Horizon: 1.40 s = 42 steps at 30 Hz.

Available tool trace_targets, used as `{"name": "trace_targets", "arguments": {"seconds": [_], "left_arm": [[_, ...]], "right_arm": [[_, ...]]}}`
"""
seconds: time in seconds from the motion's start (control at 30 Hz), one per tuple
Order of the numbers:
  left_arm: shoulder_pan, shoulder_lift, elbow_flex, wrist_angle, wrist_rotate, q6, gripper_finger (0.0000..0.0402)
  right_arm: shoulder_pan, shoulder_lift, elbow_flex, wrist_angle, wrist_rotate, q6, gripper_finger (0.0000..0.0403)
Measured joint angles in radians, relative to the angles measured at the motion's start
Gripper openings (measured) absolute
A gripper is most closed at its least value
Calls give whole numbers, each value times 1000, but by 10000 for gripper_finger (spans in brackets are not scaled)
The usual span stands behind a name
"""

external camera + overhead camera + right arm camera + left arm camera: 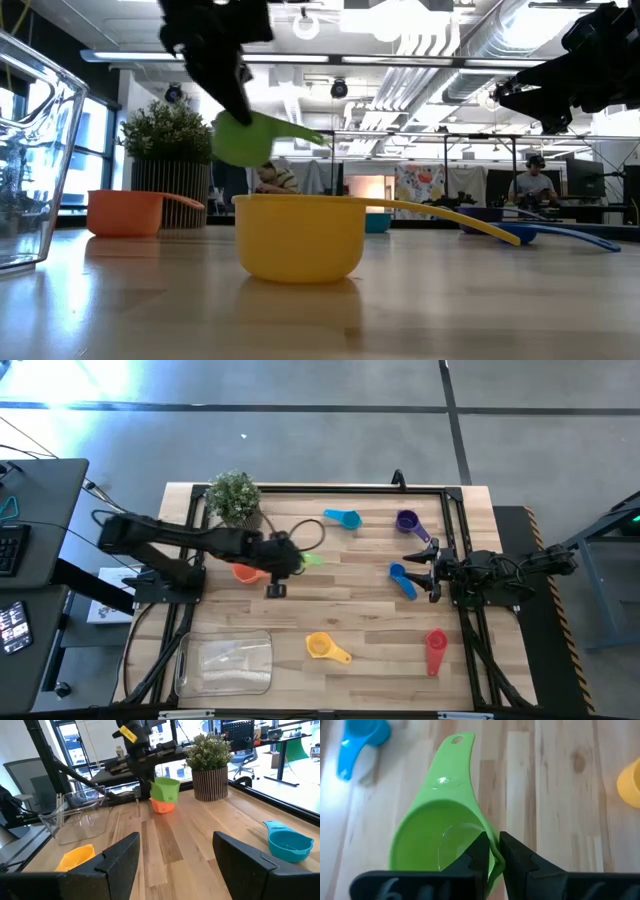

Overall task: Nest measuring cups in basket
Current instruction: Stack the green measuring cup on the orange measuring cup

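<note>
While the low camera looks level across the table, the yellow cup [300, 238] stands nearest at centre, its long handle reaching toward three o'clock, and a corner of the clear basket [30, 160] rises at nine o'clock. Behind the yellow cup the green cup [250, 138] hangs clear of the wood, tilted, handle toward three o'clock, its rim pinched between the clenched fingers of the left gripper [492, 854]. Just beyond, at ten o'clock, the orange cup [125, 212] sits on the table in front of the potted plant [168, 160]. Farther back at three o'clock lie the dark blue cup [403, 580] and the purple cup [407, 522], with people at desks in the room behind.

From above, the basket lies at the table's seven o'clock corner with nothing visible in it; the yellow cup is at six o'clock, the red cup [436, 649] at five, the light blue cup [345, 518] at twelve. The right gripper [427, 567] waits at three o'clock with fingers spread wide and nothing between them, just beside the dark blue cup. Nothing lies on the bare wood between the lifted green cup and the basket. No readable writing shows on any cup.
</note>
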Motion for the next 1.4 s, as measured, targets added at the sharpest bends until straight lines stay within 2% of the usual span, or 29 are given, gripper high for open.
{"name": "trace_targets", "arguments": {"seconds": [0.2,0.37,0.67,1.1,1.4], "left_arm": [[-66,-189,-133,-13,-80,-61,22],[-118,-309,-206,-79,-167,-109,32],[-169,-470,-304,-193,-172,-156,27],[-137,-486,-320,-201,-169,-132,31],[-100,-486,-320,-215,-130,-225,31]], "right_arm": [[0,0,0,0,0,0,243],[0,0,0,0,0,0,243],[0,0,0,0,0,0,243],[0,0,0,0,0,0,243],[0,0,0,0,0,0,243]]}}
